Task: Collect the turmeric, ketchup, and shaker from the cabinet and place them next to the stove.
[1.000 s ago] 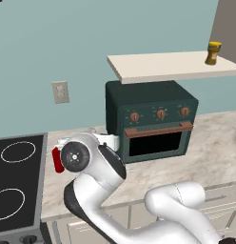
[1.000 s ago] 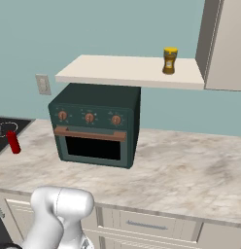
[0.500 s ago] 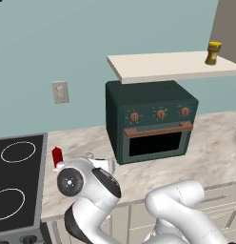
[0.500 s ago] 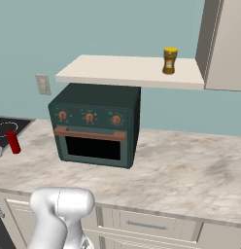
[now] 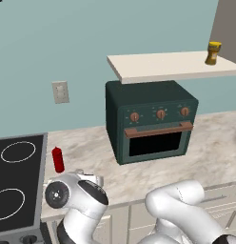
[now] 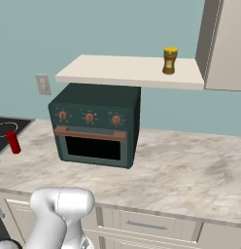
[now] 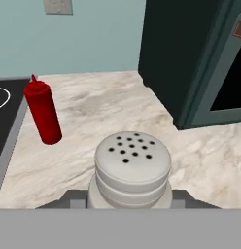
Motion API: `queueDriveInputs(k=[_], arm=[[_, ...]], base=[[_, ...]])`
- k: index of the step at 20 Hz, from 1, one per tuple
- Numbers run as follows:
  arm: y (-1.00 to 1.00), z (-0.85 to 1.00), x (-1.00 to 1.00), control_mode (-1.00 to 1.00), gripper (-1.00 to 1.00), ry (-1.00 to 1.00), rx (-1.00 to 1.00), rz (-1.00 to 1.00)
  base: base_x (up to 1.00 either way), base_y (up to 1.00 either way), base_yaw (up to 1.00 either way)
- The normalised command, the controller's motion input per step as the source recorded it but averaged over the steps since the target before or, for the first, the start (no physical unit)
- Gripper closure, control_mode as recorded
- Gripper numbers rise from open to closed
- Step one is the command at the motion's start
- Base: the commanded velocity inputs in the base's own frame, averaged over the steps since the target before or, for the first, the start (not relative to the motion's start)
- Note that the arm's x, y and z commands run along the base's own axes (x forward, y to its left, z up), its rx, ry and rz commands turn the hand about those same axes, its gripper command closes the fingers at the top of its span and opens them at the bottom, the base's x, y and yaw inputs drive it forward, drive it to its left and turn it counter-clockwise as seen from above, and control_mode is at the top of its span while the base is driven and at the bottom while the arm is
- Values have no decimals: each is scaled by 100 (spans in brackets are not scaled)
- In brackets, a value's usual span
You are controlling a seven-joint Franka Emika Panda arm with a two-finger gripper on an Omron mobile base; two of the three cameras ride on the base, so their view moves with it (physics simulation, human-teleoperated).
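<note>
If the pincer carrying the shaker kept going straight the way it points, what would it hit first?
Judging from the hand view, the pincer, shut on the shaker, points low across the counter. The counter top looks first in line, then the wall behind. The ketchup stands off to one side, though depth is unclear.

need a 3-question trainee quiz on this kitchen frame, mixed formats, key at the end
1. True or false: the slim red squeeze bottle stands upright on the marble counter beside the flat black cooktop.
2. Which item is still on the pale cream shelf board? A) red squeeze bottle B) small yellow-lidded jar of orange powder C) shaker
3. Fill in: in the hand view, the gripper is shut on the ____.

Key: 1 true; 2 B; 3 round-capped perforated shaker, carried above the counter, not yet set down.
</note>
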Motion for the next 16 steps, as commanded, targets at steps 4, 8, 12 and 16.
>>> queueDriveInputs(k=[4, 8, 12, 16], arm=[[27, -31, 2, -100, 100, 5, 0, -2], [49, -31, 16, -100, 100, 4, 0, -12], [47, -30, 19, -100, 100, 0, 0, -13], [31, -11, 8, -100, 100, -2, 0, -14]], base=[[0, 0, 0], [0, 0, 0], [0, 0, 0], [0, 0, 0]])
